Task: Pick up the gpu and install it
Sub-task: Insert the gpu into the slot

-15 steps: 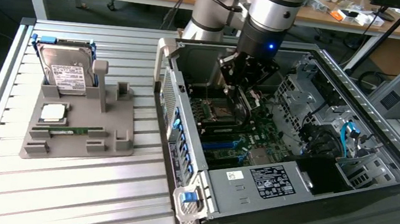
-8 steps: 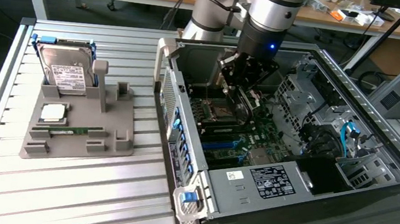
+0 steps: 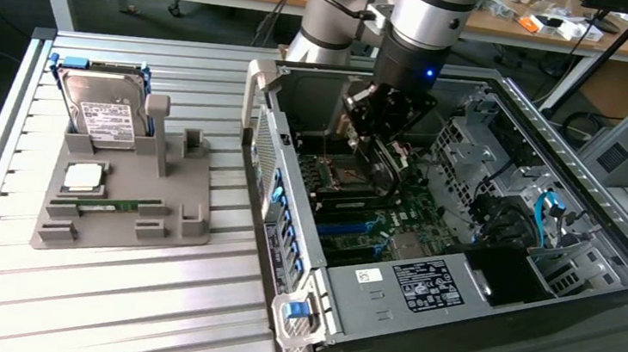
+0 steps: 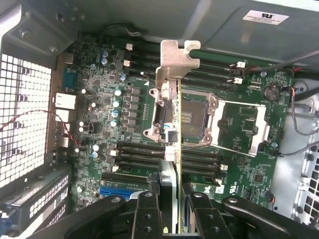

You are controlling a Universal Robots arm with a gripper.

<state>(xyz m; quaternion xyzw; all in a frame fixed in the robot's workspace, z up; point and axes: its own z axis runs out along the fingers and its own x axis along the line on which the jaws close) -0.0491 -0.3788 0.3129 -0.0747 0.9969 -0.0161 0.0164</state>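
edge-on gpu (image 4: 177,119) in gripper (image 4: 175,213), silver bracket, board perhaps greenish

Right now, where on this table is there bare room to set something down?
Free: the table slats on the near side of the gray holder, across to the computer case. The strip between holder and case is narrow. Crowded: inside the case, where the tool holds the gpu over the motherboard.
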